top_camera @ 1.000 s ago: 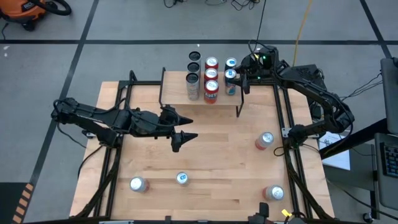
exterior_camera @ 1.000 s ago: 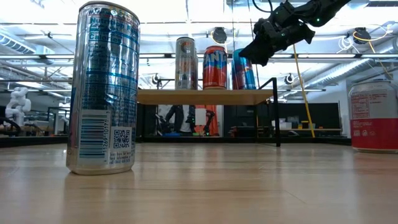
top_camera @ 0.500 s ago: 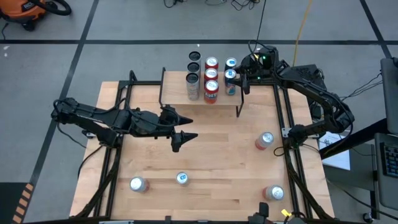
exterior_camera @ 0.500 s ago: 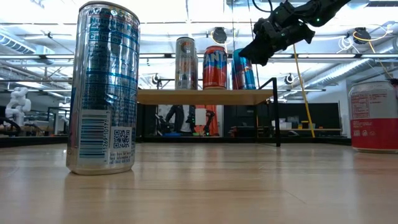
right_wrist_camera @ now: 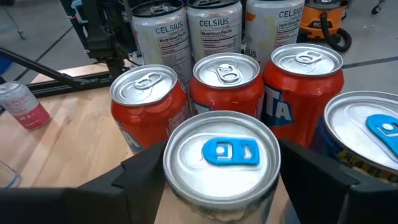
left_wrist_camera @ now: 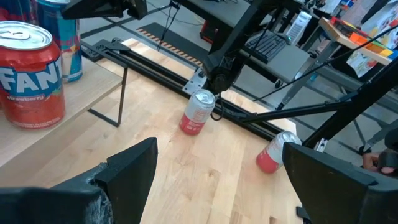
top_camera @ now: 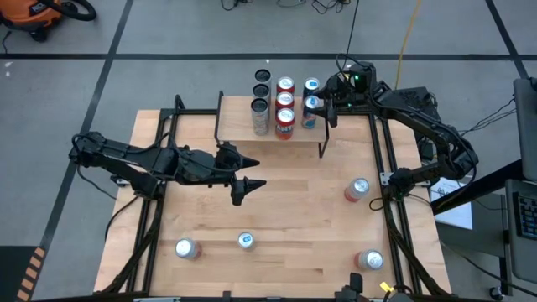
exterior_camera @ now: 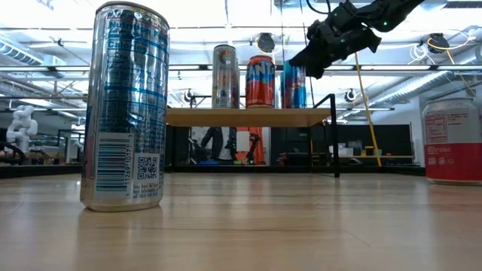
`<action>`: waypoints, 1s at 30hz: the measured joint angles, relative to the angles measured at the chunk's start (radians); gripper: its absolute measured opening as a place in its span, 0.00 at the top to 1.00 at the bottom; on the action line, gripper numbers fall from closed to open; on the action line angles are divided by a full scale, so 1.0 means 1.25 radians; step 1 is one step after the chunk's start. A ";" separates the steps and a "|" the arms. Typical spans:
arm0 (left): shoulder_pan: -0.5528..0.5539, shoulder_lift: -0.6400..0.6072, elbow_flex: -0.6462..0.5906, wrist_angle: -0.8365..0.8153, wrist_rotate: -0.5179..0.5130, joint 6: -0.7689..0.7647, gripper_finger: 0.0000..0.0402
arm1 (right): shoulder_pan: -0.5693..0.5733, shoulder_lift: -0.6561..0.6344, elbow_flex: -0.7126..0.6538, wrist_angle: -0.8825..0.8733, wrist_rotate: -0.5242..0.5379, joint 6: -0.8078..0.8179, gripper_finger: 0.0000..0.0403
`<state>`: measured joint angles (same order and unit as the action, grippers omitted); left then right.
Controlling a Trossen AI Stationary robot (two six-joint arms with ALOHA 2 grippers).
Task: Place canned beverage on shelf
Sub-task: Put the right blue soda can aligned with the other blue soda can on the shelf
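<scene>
The shelf [top_camera: 268, 131] stands at the table's far edge, its board [exterior_camera: 248, 117] carrying several upright cans: red ones [top_camera: 285, 101], silver ones [top_camera: 260, 106] and blue ones. My right gripper [top_camera: 320, 102] is open at the shelf's right end. Its fingers flank a blue can with a blue tab [right_wrist_camera: 222, 155], which stands upright on the board [exterior_camera: 294, 84]. My left gripper [top_camera: 244, 173] hangs open over the middle of the table with nothing between its fingers. My right gripper has one finger [right_wrist_camera: 144, 174] on each side of the blue-tab can, near its top rim [right_wrist_camera: 177, 146], coming nearly level from the table's right. Whether the fingers touch the can I cannot tell. The can stands upright on the shelf board.
Loose cans stand on the table: two red-and-silver ones on the right [top_camera: 357, 189] [top_camera: 369, 261] and two silver ones near the front [top_camera: 245, 241] [top_camera: 185, 248]. A tall silver-blue can [exterior_camera: 124, 105] stands close to the low camera. Black frame rails run along both table sides.
The blue can between my right gripper's fingers leaned over on the shelf before and now stands upright. Both arms have stayed in place.
</scene>
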<state>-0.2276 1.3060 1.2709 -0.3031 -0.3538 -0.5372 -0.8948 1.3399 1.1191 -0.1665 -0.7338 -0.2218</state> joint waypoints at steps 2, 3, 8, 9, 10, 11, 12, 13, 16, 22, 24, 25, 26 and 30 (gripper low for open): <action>0.000 0.000 0.000 0.000 0.000 0.000 0.13 | 0.000 0.000 0.000 0.001 0.000 0.000 0.32; 0.000 0.000 0.000 0.000 0.000 0.000 0.13 | 0.000 0.000 0.000 0.002 0.001 -0.001 0.31; 0.000 0.000 0.000 0.000 0.002 0.000 0.13 | 0.000 -0.004 0.000 0.051 0.001 0.014 0.31; 0.000 0.000 0.000 0.000 0.004 0.000 0.13 | 0.000 -0.006 0.000 0.066 0.001 0.021 0.31; 0.000 0.000 0.000 0.000 0.004 0.000 0.13 | 0.000 -0.008 0.001 0.081 0.001 0.026 0.31; 0.000 0.000 0.000 0.000 0.005 0.000 0.13 | 0.000 -0.010 0.006 0.082 0.002 0.031 0.31; 0.000 0.000 0.000 0.000 0.005 0.000 0.13 | 0.000 -0.012 0.013 0.079 0.004 0.032 0.31; 0.000 0.000 0.000 0.000 0.006 0.000 0.13 | 0.000 -0.013 0.020 0.078 0.015 0.033 0.31; 0.000 0.000 0.000 0.000 0.007 0.000 0.13 | 0.000 -0.021 0.044 0.064 0.043 0.033 0.31; 0.000 0.000 0.000 0.001 0.007 -0.003 0.13 | 0.004 -0.067 0.108 -0.034 0.045 0.074 0.32; 0.000 0.000 0.000 0.001 0.007 -0.004 0.13 | 0.016 -0.085 0.123 -0.113 0.045 0.106 0.34; 0.000 0.000 0.000 0.001 0.007 -0.004 0.13 | 0.024 -0.096 0.124 -0.152 0.044 0.119 0.35; 0.000 0.000 0.000 0.001 0.007 -0.003 0.13 | 0.035 -0.107 0.123 -0.196 0.044 0.124 0.37; 0.000 0.000 0.000 0.002 0.006 0.019 0.13 | 0.087 -0.146 0.104 -0.319 0.045 0.113 0.46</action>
<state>-0.2276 1.3060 1.2709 -0.3011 -0.3459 -0.5129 -0.7863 1.1578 1.2495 -0.5658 -0.6773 -0.0802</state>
